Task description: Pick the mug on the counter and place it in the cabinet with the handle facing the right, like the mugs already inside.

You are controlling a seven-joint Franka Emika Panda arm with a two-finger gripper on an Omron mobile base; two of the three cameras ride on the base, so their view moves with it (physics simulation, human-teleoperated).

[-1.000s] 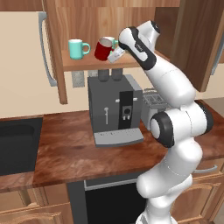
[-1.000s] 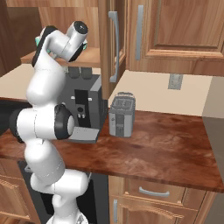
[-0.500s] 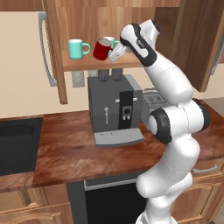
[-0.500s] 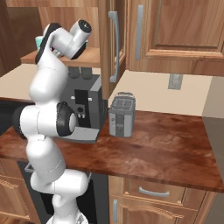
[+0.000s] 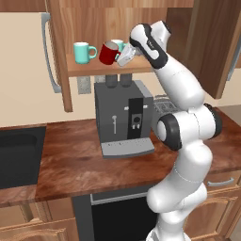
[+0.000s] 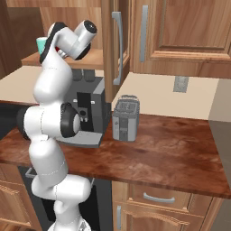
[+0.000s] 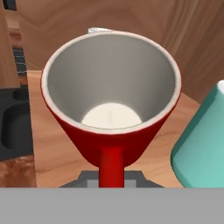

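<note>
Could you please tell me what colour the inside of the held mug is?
The mug is pale grey-white inside, dark red outside; the hand view shows it best.

Two teal mugs (image 5: 84,52) stand on the cabinet (image 5: 94,28) shelf (image 5: 89,68).

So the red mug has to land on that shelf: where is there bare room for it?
Bare shelf lies between the two teal mugs, beneath the tilted red mug in the gripper. Right of the second teal mug the arm hides the shelf.

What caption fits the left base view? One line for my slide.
Gripper holds the tilted red mug at the cabinet shelf, between two teal mugs.
</note>
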